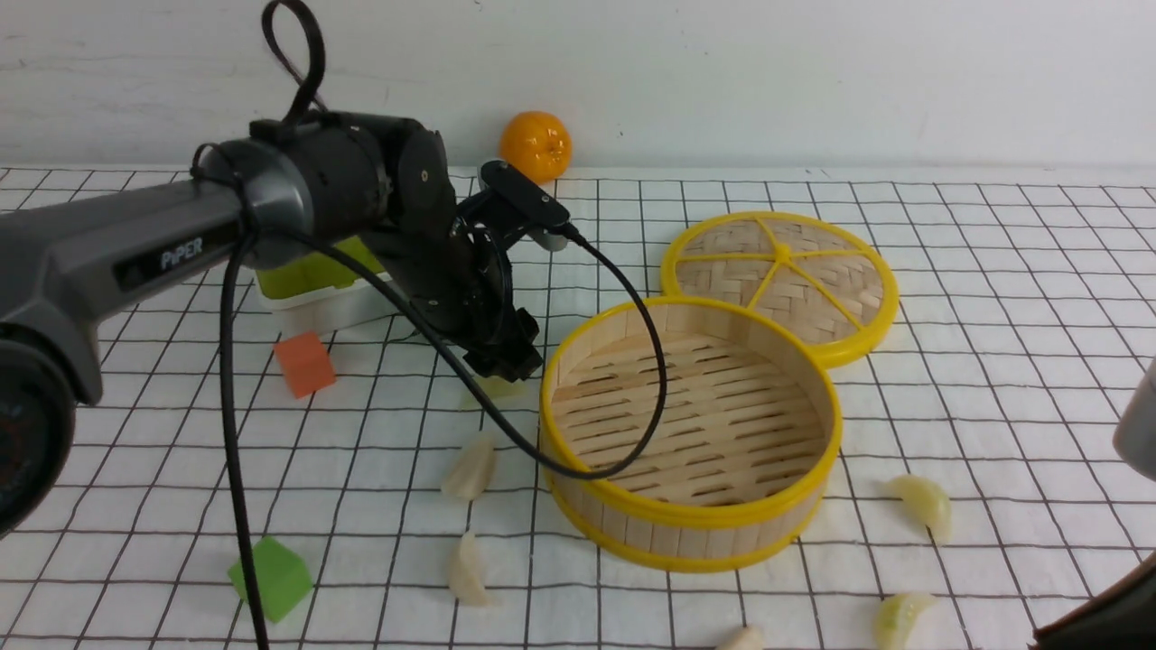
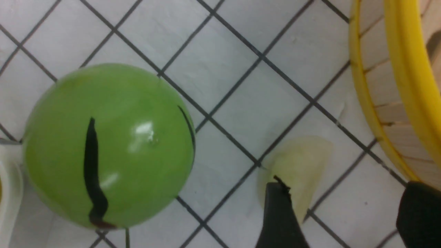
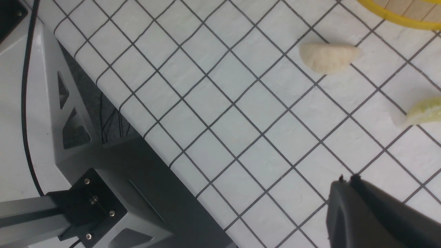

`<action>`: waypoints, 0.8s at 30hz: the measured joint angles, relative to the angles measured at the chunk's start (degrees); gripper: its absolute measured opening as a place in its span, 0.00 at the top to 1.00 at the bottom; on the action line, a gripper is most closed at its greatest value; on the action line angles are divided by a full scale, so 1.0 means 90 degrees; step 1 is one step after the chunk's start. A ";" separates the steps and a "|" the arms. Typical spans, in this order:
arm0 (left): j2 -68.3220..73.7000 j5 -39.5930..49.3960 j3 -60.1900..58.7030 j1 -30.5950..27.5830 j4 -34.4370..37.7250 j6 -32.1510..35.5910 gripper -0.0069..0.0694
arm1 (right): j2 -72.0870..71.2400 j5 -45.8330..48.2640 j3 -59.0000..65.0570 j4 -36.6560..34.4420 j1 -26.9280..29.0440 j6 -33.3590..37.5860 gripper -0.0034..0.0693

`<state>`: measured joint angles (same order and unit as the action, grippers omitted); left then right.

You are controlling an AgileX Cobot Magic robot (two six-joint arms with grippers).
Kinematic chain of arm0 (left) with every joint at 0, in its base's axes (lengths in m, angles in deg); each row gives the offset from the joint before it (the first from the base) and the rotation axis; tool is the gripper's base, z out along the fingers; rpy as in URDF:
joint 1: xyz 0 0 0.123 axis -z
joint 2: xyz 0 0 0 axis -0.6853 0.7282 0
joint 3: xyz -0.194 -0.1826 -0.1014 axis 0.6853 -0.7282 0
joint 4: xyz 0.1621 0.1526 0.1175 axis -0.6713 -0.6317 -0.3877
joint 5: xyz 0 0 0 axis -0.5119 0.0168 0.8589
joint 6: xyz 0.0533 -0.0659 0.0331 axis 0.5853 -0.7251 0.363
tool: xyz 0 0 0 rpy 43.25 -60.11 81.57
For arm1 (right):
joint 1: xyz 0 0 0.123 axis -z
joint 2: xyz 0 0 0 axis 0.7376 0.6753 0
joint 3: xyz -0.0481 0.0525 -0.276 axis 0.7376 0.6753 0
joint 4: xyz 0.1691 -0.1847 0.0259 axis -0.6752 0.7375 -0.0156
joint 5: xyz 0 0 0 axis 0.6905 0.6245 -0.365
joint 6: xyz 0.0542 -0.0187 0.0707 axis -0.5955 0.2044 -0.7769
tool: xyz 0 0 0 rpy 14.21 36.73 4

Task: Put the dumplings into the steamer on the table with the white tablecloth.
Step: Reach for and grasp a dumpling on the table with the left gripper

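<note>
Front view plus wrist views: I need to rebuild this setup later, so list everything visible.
steamer: one, bamboo with yellow rims, centre
dumplings: six, cream or pale green, around steamer, none inside
lid: one, woven, yellow rim, behind steamer
orange: one, orange, at the back
cubes: two, orange cube and green cube, left of steamer
container: one, green over white, behind orange cube
ball: one, green, left wrist view only
tablecloth: one, white, black grid
left gripper: one, black, open over a dumpling
right gripper: one, black, shut over tablecloth

A robotics lab — PiPER arm (image 1: 181, 244) over gridded tablecloth (image 1: 993, 361).
</note>
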<state>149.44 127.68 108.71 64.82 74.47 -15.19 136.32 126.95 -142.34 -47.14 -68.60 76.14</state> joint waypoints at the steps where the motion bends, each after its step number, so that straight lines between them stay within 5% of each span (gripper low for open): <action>1: 0.0110 -0.0133 0.0000 0.0000 -0.0005 0.0007 0.33 | 0.0000 0.0000 0.0000 0.0000 0.0000 -0.0070 0.96; 10: 0.0617 -0.0653 0.0000 0.0000 -0.0052 0.0007 0.35 | 0.0000 0.0006 0.0000 0.0000 0.0000 -0.0180 0.95; 16: 0.0651 -0.0460 0.0044 0.0000 -0.0257 -0.0481 0.60 | 0.0000 0.0006 0.0000 0.0000 0.0000 -0.0234 0.94; 24: 0.0025 0.0340 0.0466 0.0000 -0.0895 -0.1629 0.60 | 0.0000 0.0006 0.0000 0.0000 0.0000 -0.0234 0.93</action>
<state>149.67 130.74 112.91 64.82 66.41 -29.84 136.32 127.01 -142.34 -47.14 -68.60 74.04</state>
